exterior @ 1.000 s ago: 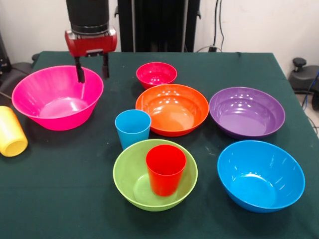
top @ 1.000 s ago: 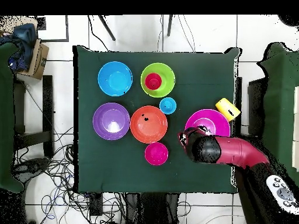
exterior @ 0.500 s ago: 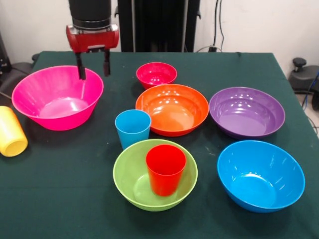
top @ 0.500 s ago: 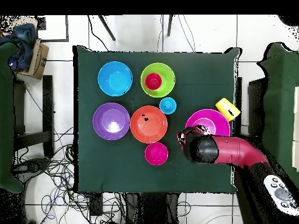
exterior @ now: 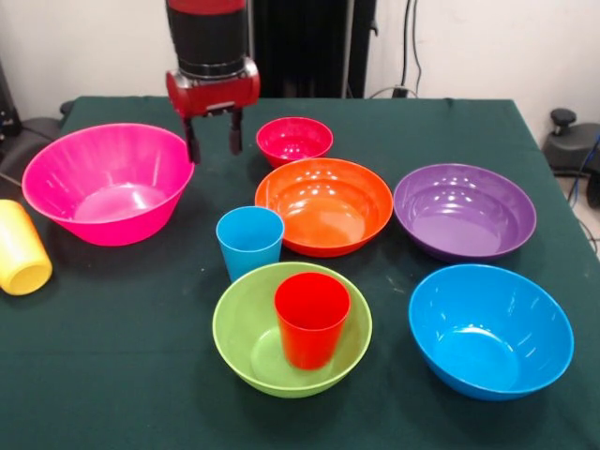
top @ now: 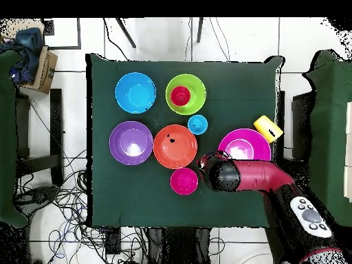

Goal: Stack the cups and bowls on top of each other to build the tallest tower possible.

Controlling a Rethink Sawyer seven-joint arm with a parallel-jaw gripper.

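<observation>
Spread and empty, gripper (exterior: 213, 144) hung over bare cloth between hot pink bowl (exterior: 107, 183) and small pink-red bowl (exterior: 294, 141), nearer the former, just off to the side in the front view. No tower begun: red cup (exterior: 311, 319) stood upright in lime green bowl (exterior: 292, 328); light blue cup (exterior: 249, 242) beside orange bowl (exterior: 323, 205); yellow cup (exterior: 21, 247) lay tipped at table (exterior: 450, 122) edge. Nothing blocked either bowl.

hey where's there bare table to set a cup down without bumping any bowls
Bare cloth runs along the front edge left of the lime green bowl, below the yellow cup. The far strip behind the purple bowl is free too. It is crowded around the light blue cup and orange bowl.
</observation>
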